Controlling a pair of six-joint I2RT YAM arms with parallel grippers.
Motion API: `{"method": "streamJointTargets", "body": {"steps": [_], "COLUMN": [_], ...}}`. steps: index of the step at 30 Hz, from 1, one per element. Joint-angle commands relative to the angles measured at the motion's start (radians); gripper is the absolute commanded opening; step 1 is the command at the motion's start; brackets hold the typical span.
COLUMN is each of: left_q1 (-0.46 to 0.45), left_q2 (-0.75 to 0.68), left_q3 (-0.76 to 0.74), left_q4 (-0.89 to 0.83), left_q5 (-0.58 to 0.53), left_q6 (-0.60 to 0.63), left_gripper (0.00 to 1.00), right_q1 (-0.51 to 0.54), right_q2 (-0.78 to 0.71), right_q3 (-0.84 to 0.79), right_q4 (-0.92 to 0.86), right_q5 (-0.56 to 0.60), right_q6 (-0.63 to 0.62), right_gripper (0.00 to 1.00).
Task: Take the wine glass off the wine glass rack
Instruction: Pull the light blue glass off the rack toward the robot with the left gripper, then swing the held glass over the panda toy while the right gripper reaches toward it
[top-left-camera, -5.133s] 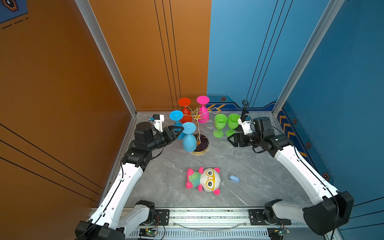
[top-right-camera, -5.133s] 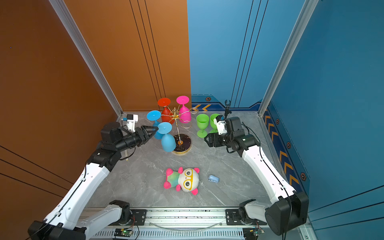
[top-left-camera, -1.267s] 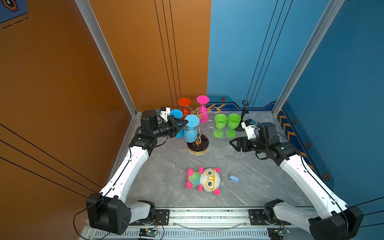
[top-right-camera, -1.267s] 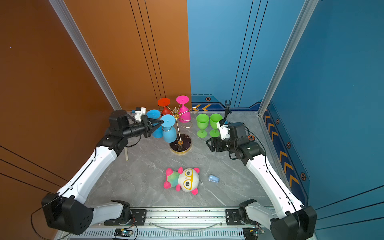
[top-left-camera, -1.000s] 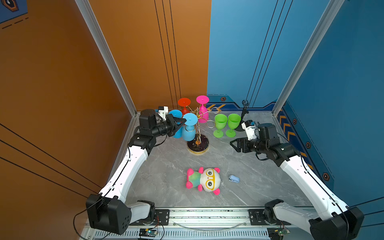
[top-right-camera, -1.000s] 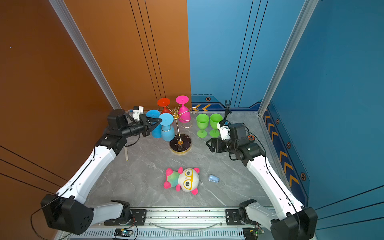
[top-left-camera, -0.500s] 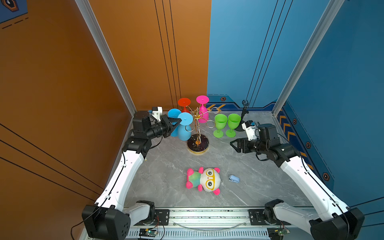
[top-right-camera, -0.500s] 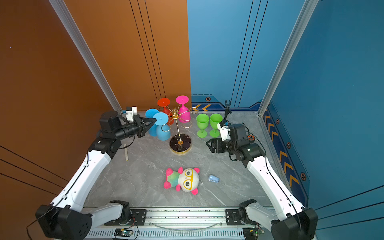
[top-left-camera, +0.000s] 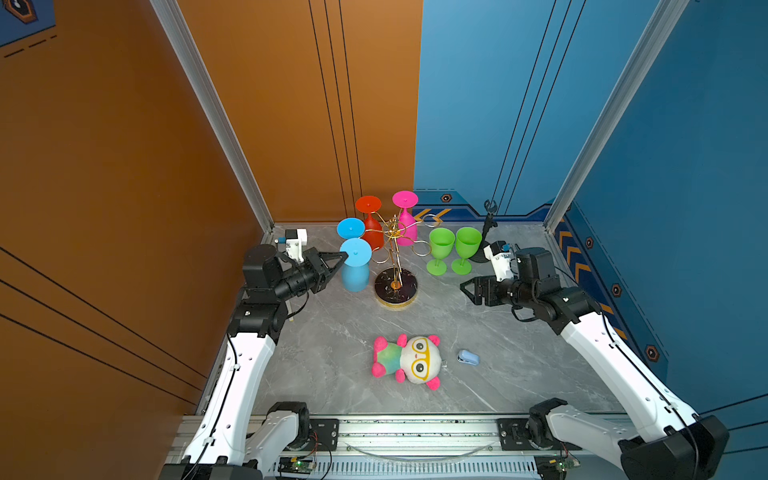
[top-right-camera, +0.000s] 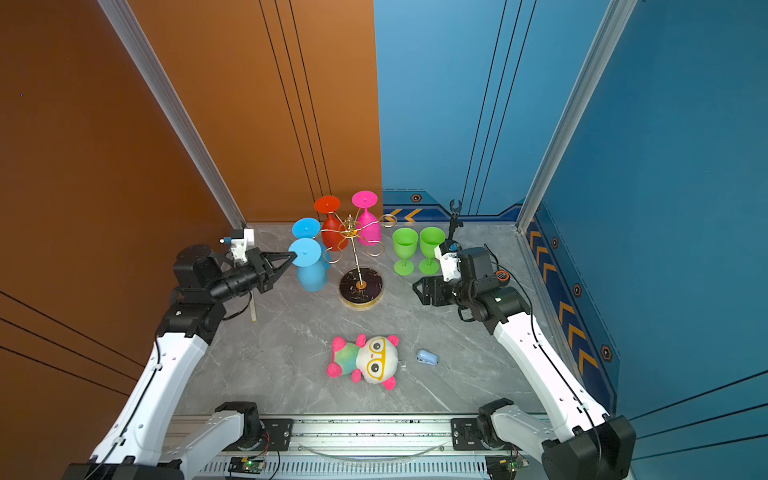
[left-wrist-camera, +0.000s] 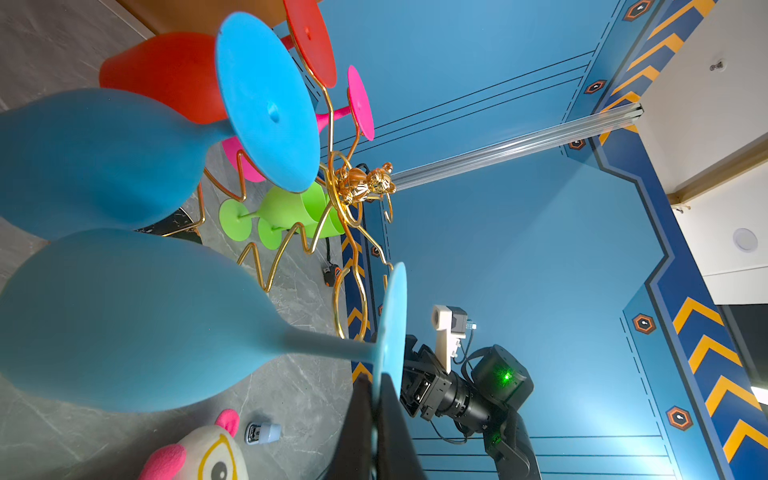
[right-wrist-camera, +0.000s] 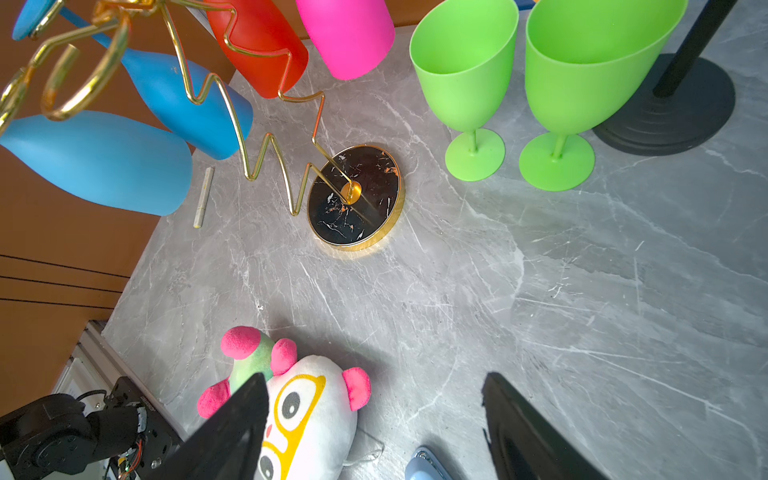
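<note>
1. The left tool is clamped on the rim of the round foot of a blue wine glass.
2. That glass hangs bowl-down just beside the gold wine glass rack and appears free of its wire loops. A second blue glass hangs on the rack behind it.
3. The right tool stands apart and empty on the rack's far side.
4. My judgement is that a pinch on such a thin rim may pivot. Grip firmly, move slowly away from the rack, and lower the glass gently to the desk.

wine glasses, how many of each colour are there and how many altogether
blue wine glasses: 2
red wine glass: 1
pink wine glass: 1
green wine glasses: 2
total: 6
</note>
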Motion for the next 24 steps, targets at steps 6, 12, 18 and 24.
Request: {"method": "streamJointTargets", "body": {"steps": [6,12,18,24], "left_q1": [0.004,-0.018,-0.141,-0.331], "left_q2": [-0.094,-0.153,-0.174,-0.19], "left_q3": [-0.048,-0.041,-0.051,-0.044], "left_q4": [-0.008,-0.118,-0.12,-0.165], "left_q5": [0.19,0.253,0.196,0.038], "left_q6": [0.151,0.274,0.359,0.534], "left_gripper": [0.0,0.0,0.0,0.0], "right_q1": [0.008,0.01,0.012,0.01], "right_q2": [-0.012,0.006,0.032,0.062], "right_q3": [-0.005,0.007,0.027,0.054], "right_q4": [0.015,0.003,-0.016,-0.06], "right_q5": [-0.009,-0.009,0.002,0.006], "right_q6": [0.026,0.036,0.059,0.063], "right_gripper": [0.82,0.82,0.82,0.82]}}
